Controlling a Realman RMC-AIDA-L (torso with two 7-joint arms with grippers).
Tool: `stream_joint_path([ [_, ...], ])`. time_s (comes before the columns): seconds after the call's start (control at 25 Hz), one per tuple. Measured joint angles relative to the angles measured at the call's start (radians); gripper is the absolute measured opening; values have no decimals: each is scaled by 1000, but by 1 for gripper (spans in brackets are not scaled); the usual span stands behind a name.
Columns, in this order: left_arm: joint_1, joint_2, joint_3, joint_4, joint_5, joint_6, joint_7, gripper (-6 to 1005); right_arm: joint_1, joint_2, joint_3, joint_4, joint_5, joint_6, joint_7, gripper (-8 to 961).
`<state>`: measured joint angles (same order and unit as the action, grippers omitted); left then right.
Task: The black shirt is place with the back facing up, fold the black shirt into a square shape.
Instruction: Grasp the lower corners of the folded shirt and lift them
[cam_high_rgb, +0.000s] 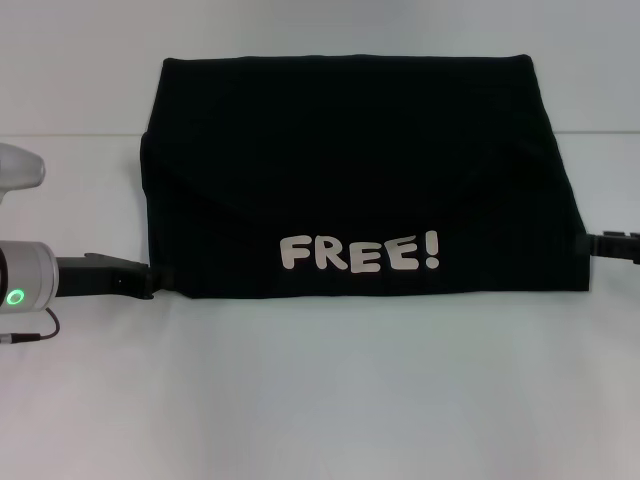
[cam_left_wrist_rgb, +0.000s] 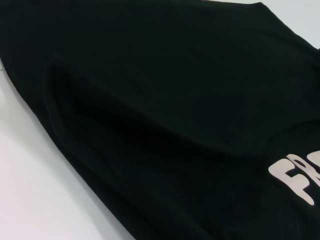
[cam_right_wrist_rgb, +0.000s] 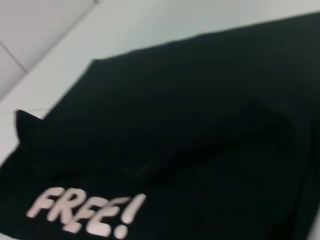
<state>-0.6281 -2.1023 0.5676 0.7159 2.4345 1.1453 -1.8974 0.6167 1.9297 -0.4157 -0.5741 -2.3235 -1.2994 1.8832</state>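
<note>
The left gripper (cam_high_rgb: 150, 282) sits at the shirt's near-left corner, about eight o'clock from the cloth's middle; the right gripper (cam_high_rgb: 590, 243) meets the right edge near four o'clock. Whether either set of fingers is clenched on fabric cannot be told, since black cloth hides them. Both arms look equally near. The black shirt (cam_high_rgb: 360, 170) lies between them on the white worktop (cam_high_rgb: 320, 400), its long axis running nine to three, already folded into a wide band with "FREE!" facing up along the near edge.
</note>
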Motion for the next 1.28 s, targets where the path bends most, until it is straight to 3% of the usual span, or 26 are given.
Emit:
stream_joint_path([
  [0.16,-1,1,0,0,0,1,0,7,7,0,-2,-4,-55,40,54,674],
  [1.28,1,2,0,2,1,1,1,6,54,37,-126,83,-93,204,131,651],
])
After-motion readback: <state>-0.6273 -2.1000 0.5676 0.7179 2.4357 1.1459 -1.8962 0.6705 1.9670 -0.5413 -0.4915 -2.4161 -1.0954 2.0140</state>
